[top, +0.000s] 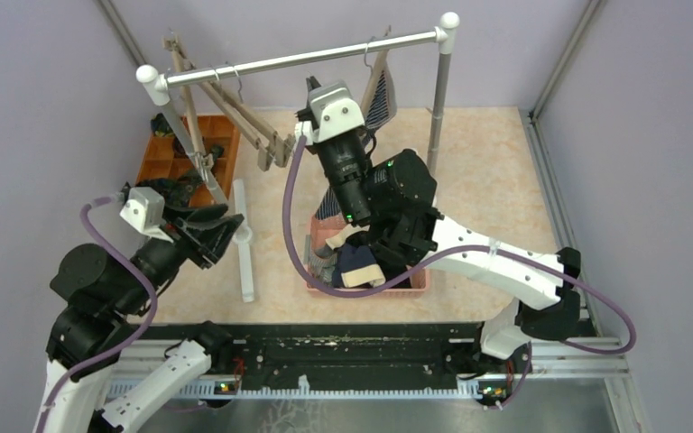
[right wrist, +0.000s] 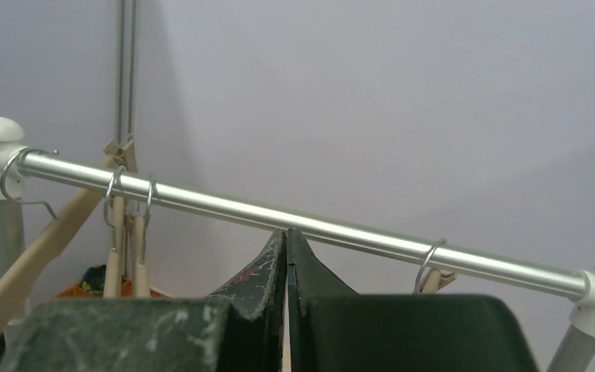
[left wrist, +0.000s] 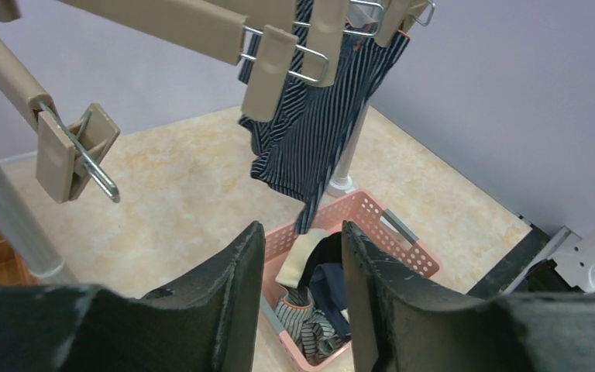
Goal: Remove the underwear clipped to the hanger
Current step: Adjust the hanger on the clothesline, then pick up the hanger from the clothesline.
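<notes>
The left gripper [left wrist: 302, 256] has its jaws spread and empty; the striped underwear [left wrist: 310, 124] hangs clipped to its hanger [top: 374, 86] above and beyond them, over the basket [left wrist: 391, 221]. The right gripper [right wrist: 287, 260] has its jaws pressed together under the rail [right wrist: 356, 234]. Best to pinch one corner low and tug straight down

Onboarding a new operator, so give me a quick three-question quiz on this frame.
1. True or false: the navy striped boxer shorts hang clipped to a hanger.
2. The loose garments lie in: A the pink basket; B a drawer; C on the bare tabletop.
3. Which is shut on nothing, the left gripper or the right gripper?
Key: 1 true; 2 A; 3 right.
</notes>
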`<state>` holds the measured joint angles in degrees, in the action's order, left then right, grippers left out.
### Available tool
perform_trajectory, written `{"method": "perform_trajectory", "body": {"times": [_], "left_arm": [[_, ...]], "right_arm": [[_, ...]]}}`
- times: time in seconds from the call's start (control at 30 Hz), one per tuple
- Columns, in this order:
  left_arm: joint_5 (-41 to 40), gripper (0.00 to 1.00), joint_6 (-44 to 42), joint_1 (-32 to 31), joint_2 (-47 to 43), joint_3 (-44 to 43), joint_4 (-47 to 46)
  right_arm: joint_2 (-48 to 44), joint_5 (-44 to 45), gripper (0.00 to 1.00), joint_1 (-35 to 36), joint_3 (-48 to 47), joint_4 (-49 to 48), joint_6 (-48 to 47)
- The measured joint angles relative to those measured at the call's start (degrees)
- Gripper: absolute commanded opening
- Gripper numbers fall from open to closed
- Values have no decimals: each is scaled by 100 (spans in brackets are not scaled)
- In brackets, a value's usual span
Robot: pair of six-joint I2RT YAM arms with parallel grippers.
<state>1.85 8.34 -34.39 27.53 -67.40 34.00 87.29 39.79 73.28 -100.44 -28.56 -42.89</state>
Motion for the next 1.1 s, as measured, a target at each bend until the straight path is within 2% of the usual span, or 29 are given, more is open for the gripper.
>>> {"method": "perform_trajectory", "body": {"times": [0.07, 0.13, 0.3, 0.47, 0.57, 0.67, 0.87, 1.1], "left_arm": [[153, 67, 42, 0, 136, 24, -109], [409, 69, 101, -2, 415, 24, -286], [1182, 69, 361, 0, 1274, -31, -905], [1974, 70, 796, 2, 2107, -743, -1410], [2393, 72, 1121, 2, 2304, -1078, -1902], [2769, 72, 1578, 2, 2288, -1032, -2527], [3392, 69, 2415, 2, 2546, -1064, -3628], [3541, 70, 2702, 2, 3416, -2011, -3958]], "right_arm": [[-33, 85, 0, 20, 59, 22, -31], [-212, 175, 0, 74, 352, -42, -87], [-850, 533, 0, 188, 1158, -232, -275], [-1453, 992, 0, 195, 1816, -844, -697], [-1753, 1250, 0, 195, 2262, -1346, -1014], [-2094, 1458, 0, 197, 2776, -1683, -1126], [-2695, 1635, 0, 197, 3220, -1488, -833], [-3136, 1703, 0, 197, 3456, -1246, -459]]}}
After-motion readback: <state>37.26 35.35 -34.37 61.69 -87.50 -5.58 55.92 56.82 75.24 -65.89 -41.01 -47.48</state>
